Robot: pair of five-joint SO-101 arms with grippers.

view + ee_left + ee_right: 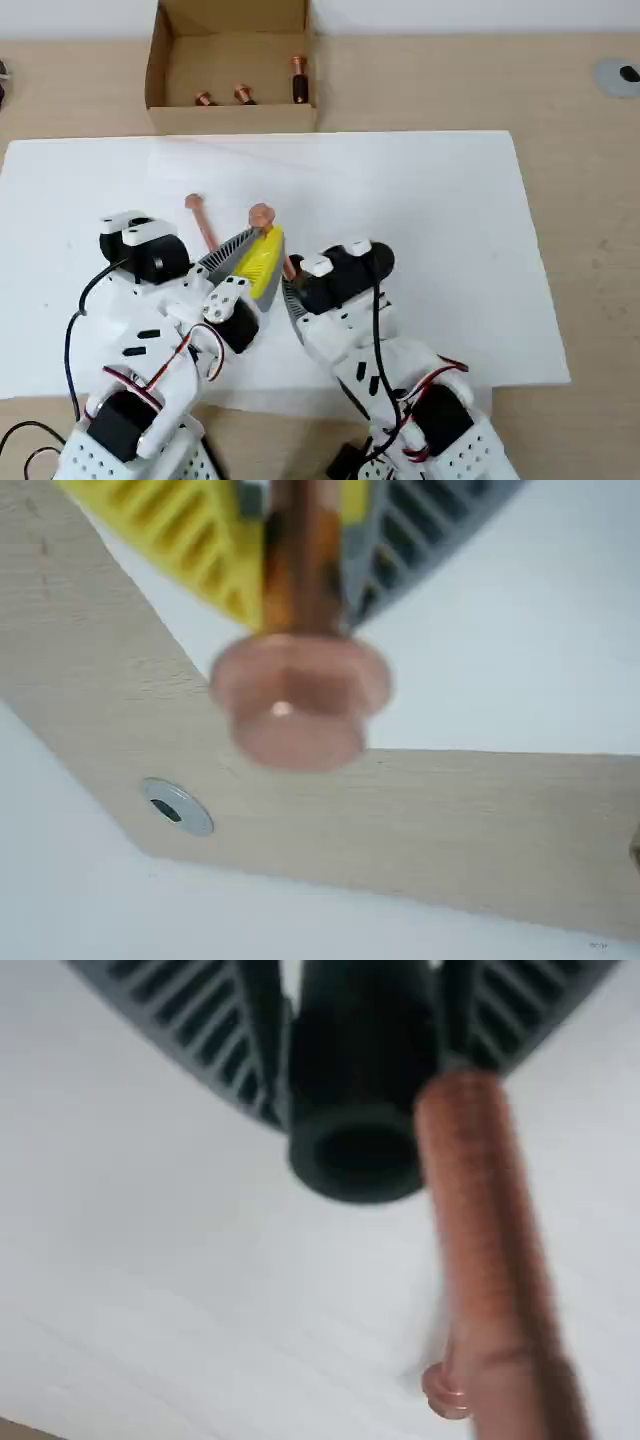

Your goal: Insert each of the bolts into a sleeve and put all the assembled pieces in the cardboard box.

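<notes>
My left gripper (255, 250), with one yellow and one grey finger, is shut on a copper bolt (262, 213) above the white paper. In the left wrist view the bolt (300, 705) shows its round head toward the camera, with the left gripper (300, 540) clamped on its shank. My right gripper (292, 285) is shut on a black sleeve (360, 1150), right behind the bolt. The bolt's threaded shank (490, 1260) lies beside the sleeve's open mouth, outside it. A second bolt (203, 225) lies loose on the paper to the left.
The cardboard box (155, 60) stands beyond the paper's far edge and holds three assembled pieces (243, 94). The white paper (430, 220) covers the middle of the wooden table. A metal grommet (175, 808) sits in the bare wood.
</notes>
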